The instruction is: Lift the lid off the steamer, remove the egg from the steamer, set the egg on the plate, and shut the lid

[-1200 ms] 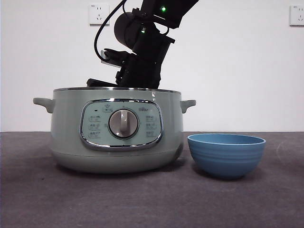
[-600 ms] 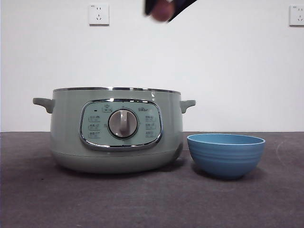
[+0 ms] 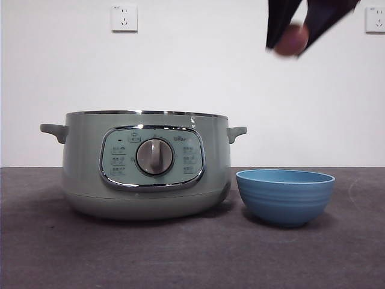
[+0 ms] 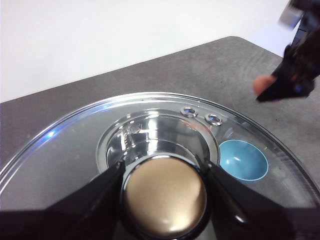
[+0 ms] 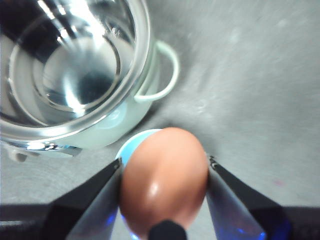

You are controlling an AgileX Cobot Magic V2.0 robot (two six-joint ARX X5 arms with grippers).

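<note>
The pale green steamer (image 3: 147,162) stands open on the table, its shiny inside showing in the right wrist view (image 5: 75,70). My right gripper (image 5: 165,165) is shut on the brown egg (image 5: 164,182). It hangs high in the front view (image 3: 290,42), above the blue plate (image 3: 284,195). In the right wrist view a sliver of the plate (image 5: 132,147) shows under the egg. My left gripper (image 4: 162,167) is shut on the knob (image 4: 164,197) of the glass lid (image 4: 65,160), held above the steamer and out of the front view. Through the glass I see the plate (image 4: 243,160).
The steamer's side handle (image 3: 236,132) juts toward the plate, leaving a narrow gap between them. Dark grey table (image 3: 192,253) stretches in front of both. A white wall with sockets (image 3: 124,18) stands behind.
My right gripper rose out of the steamer with the egg and moved right, from over the pot to over the plate. The steamer and plate have not moved.
</note>
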